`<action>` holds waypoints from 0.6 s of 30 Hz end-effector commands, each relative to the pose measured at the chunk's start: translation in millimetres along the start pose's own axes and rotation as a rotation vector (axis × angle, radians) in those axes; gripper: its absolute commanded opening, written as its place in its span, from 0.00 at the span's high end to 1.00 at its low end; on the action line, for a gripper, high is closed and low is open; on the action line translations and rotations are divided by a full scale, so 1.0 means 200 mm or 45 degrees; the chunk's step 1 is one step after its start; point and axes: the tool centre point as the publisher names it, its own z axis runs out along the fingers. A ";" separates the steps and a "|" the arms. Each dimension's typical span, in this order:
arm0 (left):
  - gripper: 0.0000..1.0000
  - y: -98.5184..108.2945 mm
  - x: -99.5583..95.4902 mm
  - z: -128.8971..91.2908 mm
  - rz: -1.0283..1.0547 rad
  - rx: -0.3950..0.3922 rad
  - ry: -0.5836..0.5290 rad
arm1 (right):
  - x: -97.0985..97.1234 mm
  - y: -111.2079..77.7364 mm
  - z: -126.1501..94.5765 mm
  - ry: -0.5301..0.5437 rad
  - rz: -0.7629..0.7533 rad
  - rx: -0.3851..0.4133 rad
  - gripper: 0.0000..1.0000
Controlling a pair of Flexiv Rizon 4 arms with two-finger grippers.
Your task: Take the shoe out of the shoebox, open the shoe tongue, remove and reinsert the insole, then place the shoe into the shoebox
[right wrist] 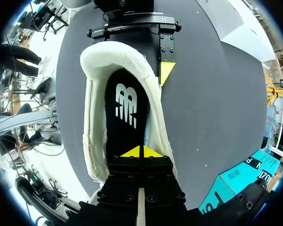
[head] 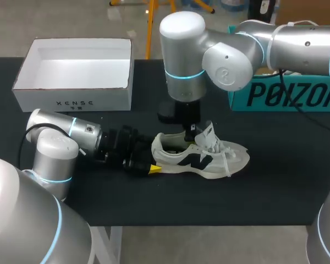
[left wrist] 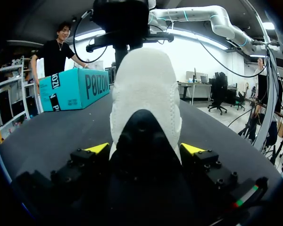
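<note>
The right wrist view shows the insole (right wrist: pixel 125 108) best, under the right gripper (right wrist: pixel 141 151) with its tips pressed together. The left gripper (left wrist: pixel 145 149) clamps the shoe (head: pixel 201 157) by the heel, shoebox (head: pixel 77 71) well apart from it.

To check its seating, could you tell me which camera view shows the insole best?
The right wrist view: it looks straight into the sneaker at the black insole. The head view shows mainly the sneaker's side; the left wrist view, only its heel.
</note>
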 end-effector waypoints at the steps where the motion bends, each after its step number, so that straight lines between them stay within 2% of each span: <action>1: 1.00 0.03 -0.01 0.02 -0.001 -0.003 0.003 | -0.01 0.00 0.01 0.006 0.001 -0.001 0.75; 4: 1.00 0.03 -0.01 0.02 -0.001 -0.003 0.003 | -0.01 0.00 0.01 0.009 0.001 0.001 0.56; 6: 1.00 0.03 -0.01 0.02 -0.001 -0.003 0.003 | -0.01 0.00 0.01 0.011 -0.001 0.002 0.53; 13: 1.00 0.03 -0.01 0.02 -0.001 -0.003 0.003 | 0.00 -0.01 0.01 0.015 -0.003 0.005 0.53; 18: 1.00 0.03 -0.01 0.02 -0.001 -0.003 0.003 | 0.00 0.02 0.08 0.026 -0.005 0.010 0.54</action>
